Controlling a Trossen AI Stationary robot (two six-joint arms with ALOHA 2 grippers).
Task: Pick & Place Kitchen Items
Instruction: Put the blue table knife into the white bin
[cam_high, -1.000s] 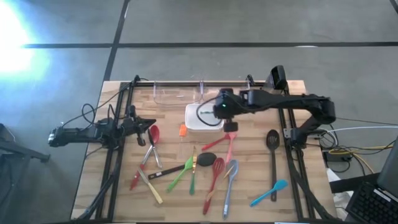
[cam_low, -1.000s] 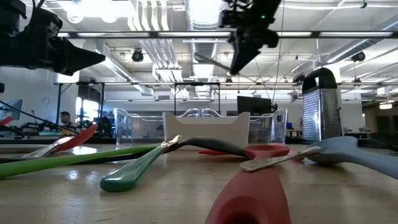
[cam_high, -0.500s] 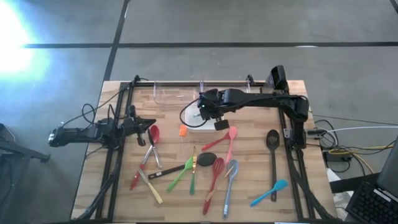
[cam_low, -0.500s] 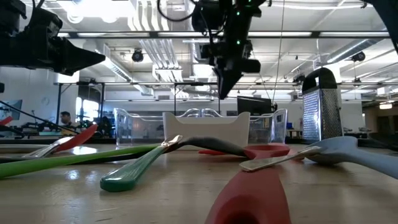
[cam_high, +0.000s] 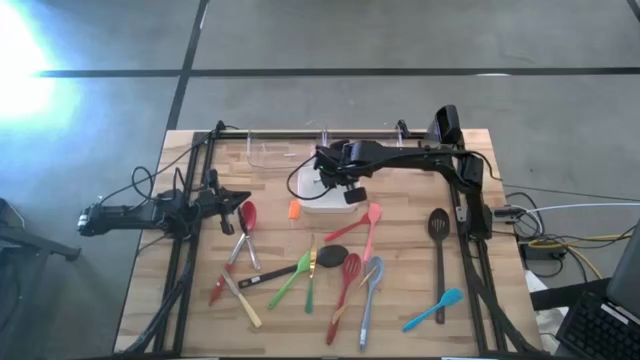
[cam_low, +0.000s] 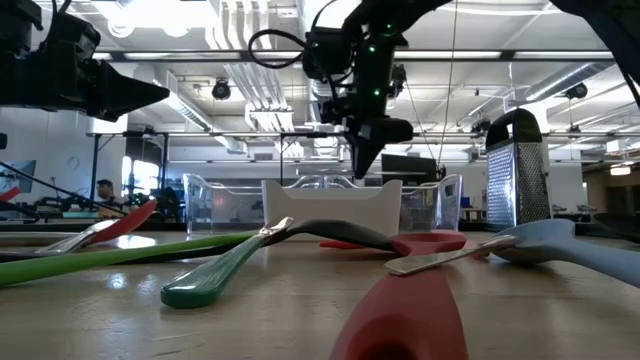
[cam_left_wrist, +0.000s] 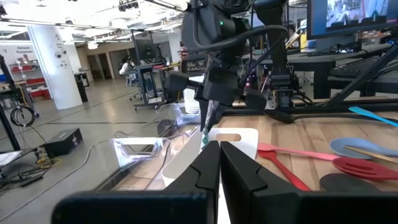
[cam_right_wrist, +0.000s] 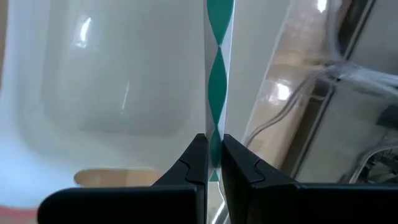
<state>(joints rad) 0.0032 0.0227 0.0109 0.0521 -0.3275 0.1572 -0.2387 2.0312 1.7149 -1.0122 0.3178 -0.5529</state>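
Note:
My right gripper (cam_high: 333, 180) hangs over the white square dish (cam_high: 305, 192), fingers down, shut on a thin green-and-white spiral stick (cam_right_wrist: 217, 74). The stick also shows in the left wrist view (cam_left_wrist: 204, 129). My left gripper (cam_high: 243, 200) is shut and empty at the table's left, beside a red spoon (cam_high: 247, 215). Several long-handled utensils lie flat on the wooden table in front of the dish: a pink spatula (cam_high: 365, 222), a green spatula (cam_high: 290, 280), a red slotted spoon, a black slotted spoon (cam_high: 438, 235) and a blue spatula (cam_high: 435, 308). My right gripper pinches the spiral stick near one end (cam_right_wrist: 214, 144) between its two fingers (cam_right_wrist: 198, 152). The fingers come from above, pointing down, in line with the stick. The stick hangs below them over the dish; whether its lower end touches the dish, I cannot tell.
Clear plastic bins (cam_high: 285, 150) stand behind the dish along the far edge. A metal grater (cam_low: 512, 170) stands at the right in the low view. Black frame rails (cam_high: 180, 250) run down both sides of the table. A small orange piece (cam_high: 294, 210) lies left of the dish.
My right gripper has gone toward the table's left edge and down, from the dish's right side to just above the dish, carrying the stick and staying shut.

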